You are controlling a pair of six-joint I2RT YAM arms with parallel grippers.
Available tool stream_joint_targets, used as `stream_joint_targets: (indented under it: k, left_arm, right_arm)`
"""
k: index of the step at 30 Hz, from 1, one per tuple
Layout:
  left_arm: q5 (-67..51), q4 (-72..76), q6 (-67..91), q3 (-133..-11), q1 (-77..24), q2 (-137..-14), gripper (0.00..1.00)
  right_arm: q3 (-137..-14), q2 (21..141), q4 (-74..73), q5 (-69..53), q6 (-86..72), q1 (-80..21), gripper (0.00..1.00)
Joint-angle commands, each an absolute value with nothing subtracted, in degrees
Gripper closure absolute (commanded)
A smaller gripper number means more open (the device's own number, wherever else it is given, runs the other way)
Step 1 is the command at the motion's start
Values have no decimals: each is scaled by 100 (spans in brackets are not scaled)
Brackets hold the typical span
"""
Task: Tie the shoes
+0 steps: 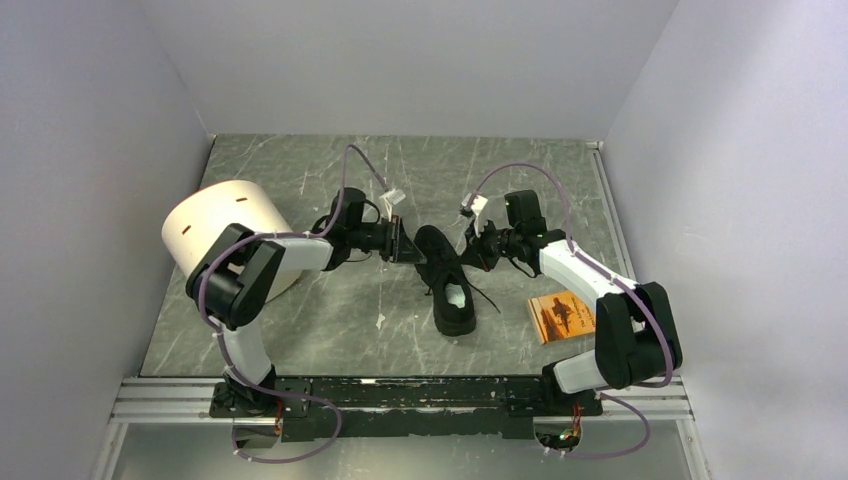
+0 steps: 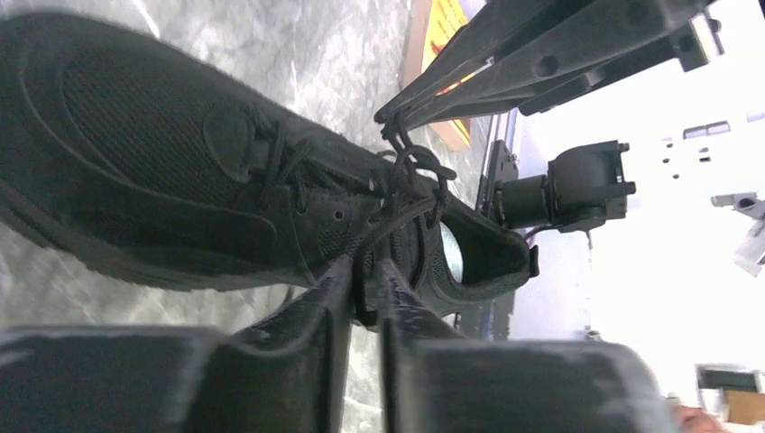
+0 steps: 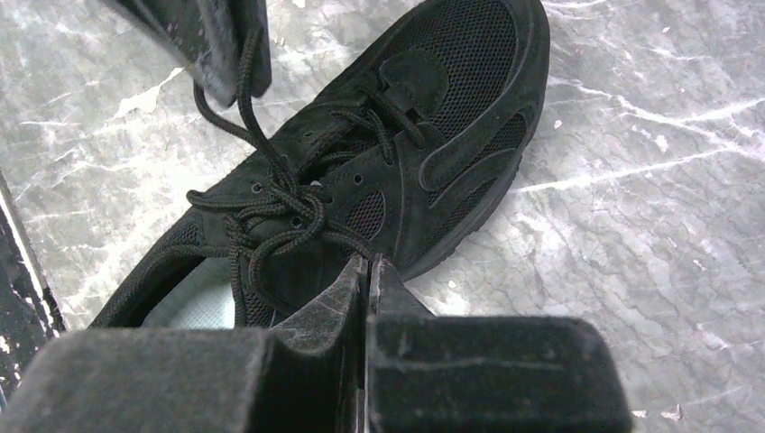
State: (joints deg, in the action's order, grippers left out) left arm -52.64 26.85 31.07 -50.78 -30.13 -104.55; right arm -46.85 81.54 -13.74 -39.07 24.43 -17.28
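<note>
Closest to the overhead camera, a metal rail (image 1: 400, 392) carries the bases of two white-and-black arms. The left arm (image 1: 240, 280) and right arm (image 1: 600, 300) both bend inward over a grey marbled tabletop (image 1: 330, 335) enclosed by pale walls.

At the far left of the tabletop stands a large white cylinder (image 1: 225, 225), just behind the left arm's elbow.

Near the middle sits the black sneaker (image 1: 447, 275), upright on its sole. Its toe points away from the bases and its heel opening, showing a pale insole, faces them.

An orange booklet (image 1: 562, 316) lies flat to the right of the sneaker, apart from it and beside the right arm.

The left pincer (image 1: 403, 243) reaches the sneaker from the left. In its wrist view the two fingers are almost pressed together, with a strand of the laces (image 3: 271, 212) pinched between them.

The right pincer (image 1: 472, 250) comes in from the right. It is likewise closed to a sliver, and a lace loop rises to its tips. Between the two pincers the thin black laces cross in a loose tangle over the tongue.

One loose lace end (image 1: 485, 298) trails on the tabletop to the sneaker's right.
</note>
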Motion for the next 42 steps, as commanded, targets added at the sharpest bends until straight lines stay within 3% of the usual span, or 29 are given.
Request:
stream_joint_targets:
  k: [1, 8, 12, 22, 30, 42]
  left_arm:
    - [-5242, 3600, 3645, -4928, -2867, -10370, 93]
    - [-4642, 2587, 3567, -4369, -3093, -9781, 95]
    - [-4367, 2111, 3591, -4057, -3202, -9297, 95]
    - [-4153, 1113, 3357, -3859, -3345, -9113, 95]
    - [-4070, 939, 3274, -3741, -3345, -9088, 95]
    - [-3957, 867, 3145, -3671, -3325, -9229, 95]
  right_arm:
    - [-4837, 8121, -1489, -3726, 2377, -1746, 100]
    - [-5406, 8125, -2464, -2685, 521, -1763, 100]
    - [-5679, 8588, -3272, -3307, -157, -1783, 100]
    - [-4574, 7360, -1697, -2688, -2117, -1759, 100]
    - [-4345, 7051, -1512, -1598, -2742, -1472, 100]
    - [-3894, 7299, -1264, -2254, -3070, -746, 100]
